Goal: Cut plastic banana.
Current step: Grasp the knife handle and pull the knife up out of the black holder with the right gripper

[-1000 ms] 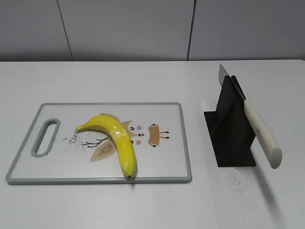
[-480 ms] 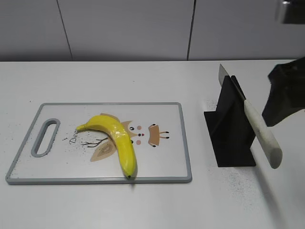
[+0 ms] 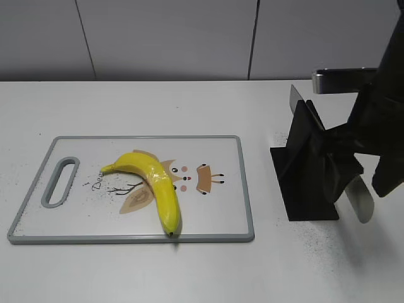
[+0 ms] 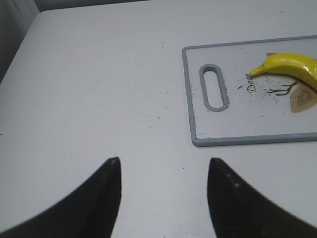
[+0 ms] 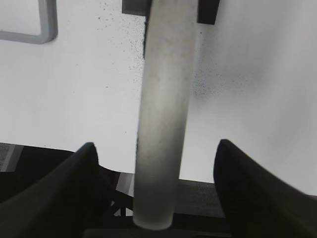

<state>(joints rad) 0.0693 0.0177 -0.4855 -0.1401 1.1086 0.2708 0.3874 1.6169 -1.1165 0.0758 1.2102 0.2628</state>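
Right gripper point(image 5: 156, 148): fingers spread wide, one on each side of the knife handle point(image 5: 163, 109), no contact visible in the right wrist view. Nothing gripped yet. In the exterior view the right arm point(image 3: 372, 139) now fills the right edge of the scene and covers most of the handle; half a second ago only its leading part showed at the upper right, and a second ago it was absent. So the arm has descended onto the knife in this interval.

Knife point(image 3: 360, 199): unchanged, blade slotted in the black stand point(image 3: 303, 177), handle slanting down toward the camera, only its butt end visible below the arm.

Left gripper point(image 4: 163, 198): released, fingers apart, hovering over bare table point(image 4: 99, 99) left of the cutting board point(image 4: 190, 99). Holding nothing.

Plastic banana point(image 3: 154, 186): lies on the cutting board, left of centre, curved, tip near the front edge. Same position in all three exterior frames. Uncut.

Judgement: task is at the tool pick-up step. Handle sits centred between the open fingers, so closing looks like the next requirement. Risk: the handle is smooth and tilted; a grip close to the butt may let the knife pivot when drawn out of the stand.
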